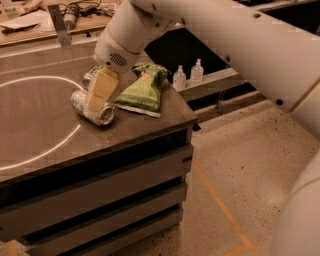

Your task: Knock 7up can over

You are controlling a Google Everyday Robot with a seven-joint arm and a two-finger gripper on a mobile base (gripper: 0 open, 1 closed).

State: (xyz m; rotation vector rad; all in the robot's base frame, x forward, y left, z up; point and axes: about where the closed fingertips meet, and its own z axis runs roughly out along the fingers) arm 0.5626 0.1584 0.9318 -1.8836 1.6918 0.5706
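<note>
The 7up can (88, 111) lies on its side on the dark table top (45, 125), silver end toward the front right. My gripper (95, 103) hangs from the white arm right over the can. Its pale yellow fingers (103, 84) are wide open, with the tips at or just above the can's upper side. A dark green can (90, 75) is partly hidden behind the gripper. A green snack bag (143, 89) lies just to the right of the 7up can.
The table's right corner (192, 120) is close to the bag. Two clear pump bottles (179, 77) stand on a lower shelf beyond it. A white curved line (30, 80) marks the table top. Clutter lies on the back bench (30, 15). Open floor is at the right.
</note>
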